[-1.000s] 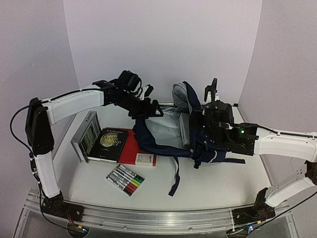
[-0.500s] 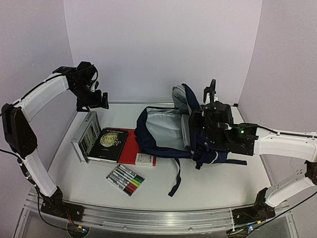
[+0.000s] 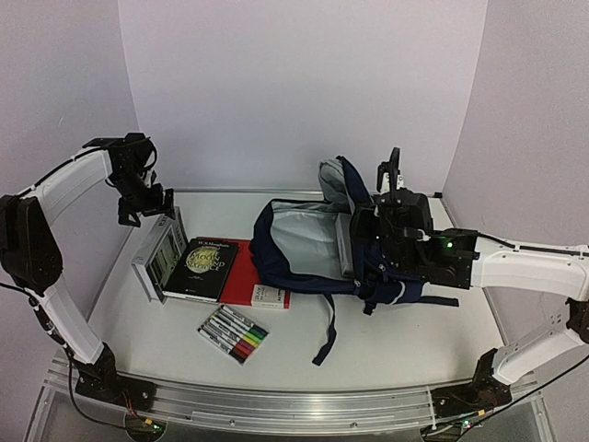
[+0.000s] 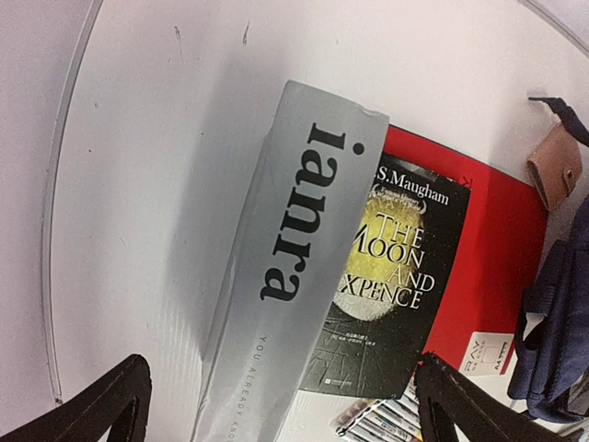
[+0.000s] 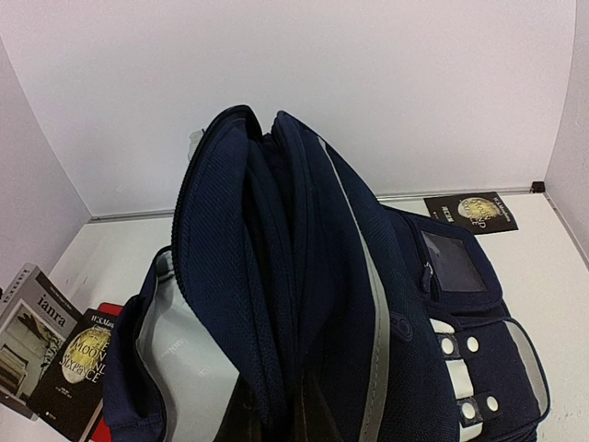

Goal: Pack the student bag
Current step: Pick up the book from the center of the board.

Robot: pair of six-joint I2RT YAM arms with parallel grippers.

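Fingers (image 4: pixel 109 407) of the left gripper (image 3: pixel 147 214) are spread wide and hold nothing. The right gripper (image 3: pixel 366 256) is closed on the fabric of the backpack (image 3: pixel 304 241).

One navy backpack lies mid-table (image 3: pixel 396 354). Its mouth gapes toward the left, grey lining shows, and its straps trail toward the near edge.

There are three flat reading items left of it:
- One grey book (image 3: pixel 158 253) stands on its long edge.
- One red folder (image 3: pixel 244 282) lies flat.
- One dark paperback (image 3: pixel 204 269) lies on the folder, touching the grey book.

One pack of coloured markers (image 3: pixel 235 334) lies nearer the bases. One small white label (image 3: pixel 269 296) sits at the folder's near edge. One dark booklet (image 5: pixel 471 213) lies behind the backpack.

The left arm rises from its base with the forearm angled upward. Its wrist is bent down, so the gripper hangs over the grey book's far end. The right arm reaches low and level from the right.
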